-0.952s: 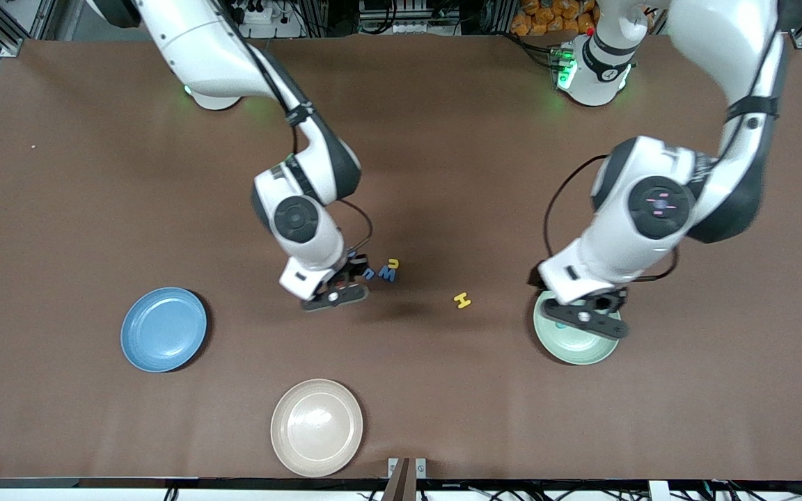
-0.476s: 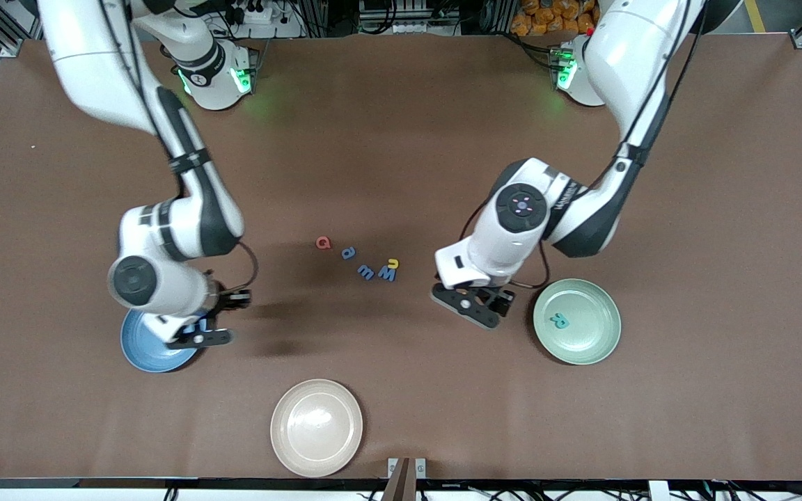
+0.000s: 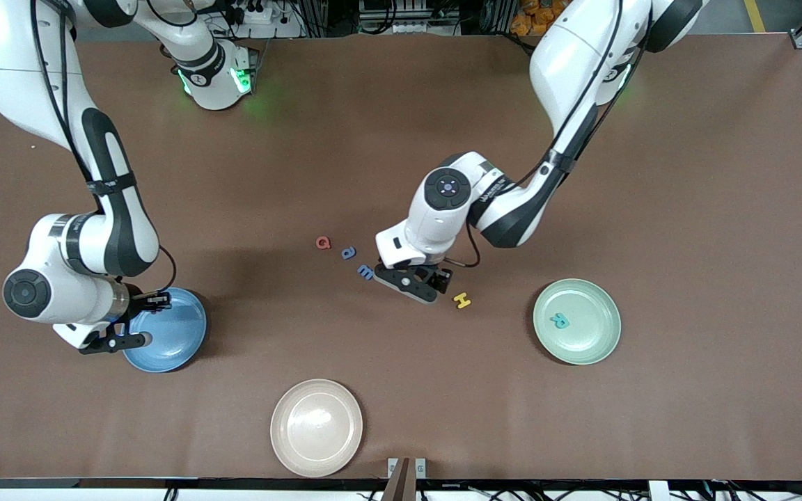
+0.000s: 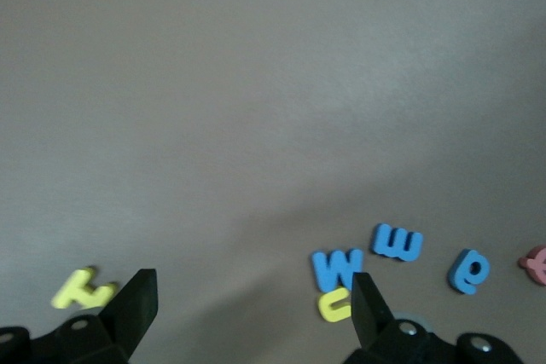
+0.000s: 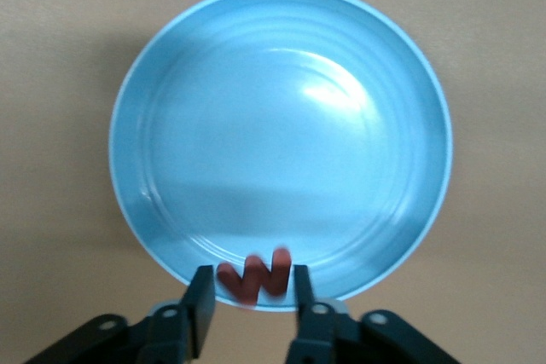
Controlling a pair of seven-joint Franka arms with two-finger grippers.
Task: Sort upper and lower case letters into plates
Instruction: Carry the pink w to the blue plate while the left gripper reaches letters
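Your right gripper [image 5: 247, 309] hangs over the edge of the blue plate [image 3: 177, 334], at the right arm's end of the table. A red w [image 5: 254, 277] sits between its fingers [image 5: 200, 300] — they look parted a bit, and you can't tell for sure if they grip it or it is dropping.

Your left gripper [image 4: 252, 304] is low over the middle of the table, jaws wide, holding nothing. Under it lie a blue W [image 4: 336, 268] and a yellow u [image 4: 334, 303], touching each other. Beside them, toward the right arm's end, come a blue m [image 3: 366, 272], a blue a [image 3: 349, 252] and a red Q [image 3: 323, 243], in a loose row. A yellow H [image 3: 462, 300] lies just beside the gripper, toward the left arm's end.

The mint plate [image 3: 592, 341] sits at the left arm's end — a teal R [image 3: 560, 321] lies in it. A cream plate [image 3: 317, 427] sits nearest the front camera.
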